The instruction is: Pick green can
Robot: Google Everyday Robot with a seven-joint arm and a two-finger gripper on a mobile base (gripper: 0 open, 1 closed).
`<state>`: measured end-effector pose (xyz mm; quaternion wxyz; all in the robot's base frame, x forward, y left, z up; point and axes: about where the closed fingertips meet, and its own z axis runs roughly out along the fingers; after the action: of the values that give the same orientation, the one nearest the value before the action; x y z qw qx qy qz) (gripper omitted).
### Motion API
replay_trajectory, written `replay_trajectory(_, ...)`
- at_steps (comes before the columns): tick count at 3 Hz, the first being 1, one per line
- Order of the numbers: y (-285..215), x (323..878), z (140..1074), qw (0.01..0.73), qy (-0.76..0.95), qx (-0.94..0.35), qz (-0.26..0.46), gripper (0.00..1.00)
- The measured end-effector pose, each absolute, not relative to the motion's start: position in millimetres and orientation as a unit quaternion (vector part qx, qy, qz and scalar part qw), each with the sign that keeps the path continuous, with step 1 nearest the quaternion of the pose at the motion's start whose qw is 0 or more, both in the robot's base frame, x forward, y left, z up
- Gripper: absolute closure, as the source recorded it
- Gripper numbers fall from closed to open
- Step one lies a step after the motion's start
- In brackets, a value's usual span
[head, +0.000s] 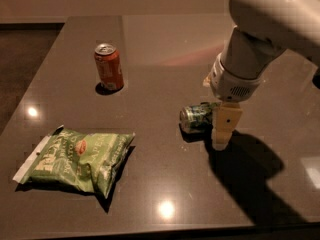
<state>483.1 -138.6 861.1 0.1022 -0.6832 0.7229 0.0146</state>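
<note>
The green can [194, 118] lies on its side on the dark table [150, 184], right of centre, its silver end facing left. It has a mottled green and white label. My gripper [220, 134] hangs down from the white arm and sits right at the can's right end, covering that part of it. The can rests on the table.
An orange soda can [108, 66] stands upright at the back left. A green chip bag [77, 159] lies flat at the front left. The arm's shadow falls on the table at the front right. The table's front edge runs along the bottom of the view.
</note>
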Motion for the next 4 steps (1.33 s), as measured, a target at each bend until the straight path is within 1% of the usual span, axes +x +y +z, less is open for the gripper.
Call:
replay_trajectory(1, -137, 486, 847, 0.087, 0.715, -0.694, 0.015, 0.18)
replay_trajectory(2, -136, 488, 847, 0.083, 0.709, -0.700, 0.017, 0.41)
replay_trajectory(3, -129, 490, 880, 0.100, 0.691, -0.715, 0.019, 0.72)
replay_trajectory(4, -123, 490, 911, 0.117, 0.675, -0.728, 0.018, 0.95)
